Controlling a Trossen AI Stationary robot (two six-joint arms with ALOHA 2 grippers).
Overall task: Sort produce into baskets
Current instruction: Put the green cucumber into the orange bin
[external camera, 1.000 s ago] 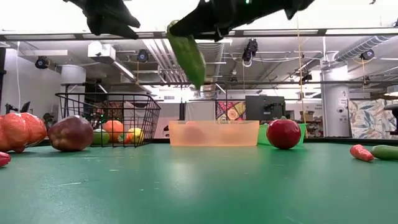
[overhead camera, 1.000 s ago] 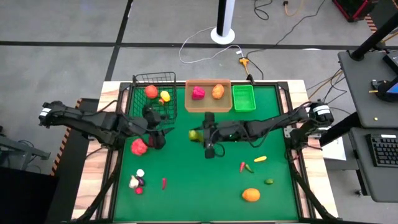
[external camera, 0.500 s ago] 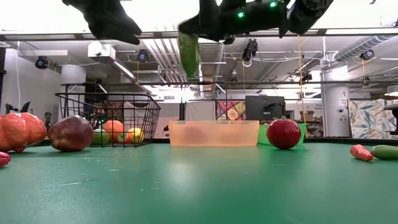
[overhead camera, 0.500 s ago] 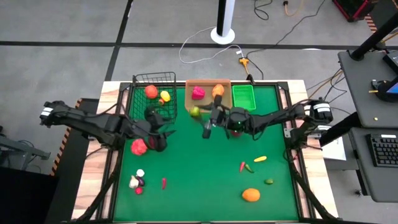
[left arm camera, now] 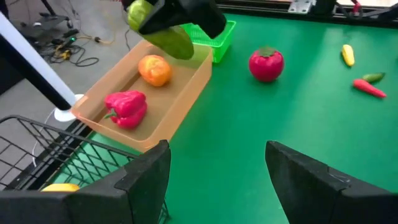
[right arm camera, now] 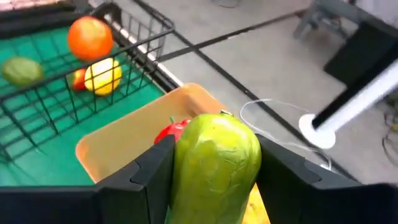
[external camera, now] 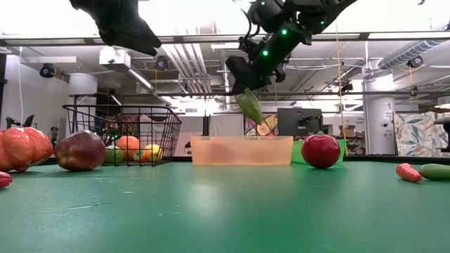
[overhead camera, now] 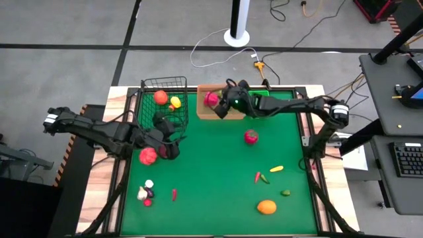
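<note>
My right gripper (overhead camera: 221, 109) is shut on a long green cucumber (external camera: 249, 107) and hangs over the tan tray (overhead camera: 203, 114) at the far edge. The tray holds a pink-red pepper (left arm camera: 126, 107) and an orange piece (left arm camera: 154, 70). The black wire basket (overhead camera: 165, 84) holds several round pieces. The green bin (overhead camera: 259, 104) stands right of the tray. My left gripper (overhead camera: 169, 144) is open and empty beside a big red piece (overhead camera: 148, 156), near the basket. A red tomato (overhead camera: 251, 137) lies mid-table. My right gripper pinches the cucumber's two long sides (right arm camera: 183, 168) between its two fingers. The fingers come from above, slanting toward the far edge. The cucumber hangs tilted below the fingers (external camera: 241, 79), clear of the tray and above its rim.
At the near right lie an orange (overhead camera: 266, 207), a yellow chilli (overhead camera: 276, 169), a red and a green chilli (overhead camera: 260, 177) and a small green piece (overhead camera: 285, 193). At the near left lie a cluster of small pieces (overhead camera: 145, 193) and a red chilli (overhead camera: 174, 194).
My right gripper has carried the cucumber from mid-table toward the far edge, to a place over the tan tray, still shut on it. The red tomato that the arm had covered now shows.
</note>
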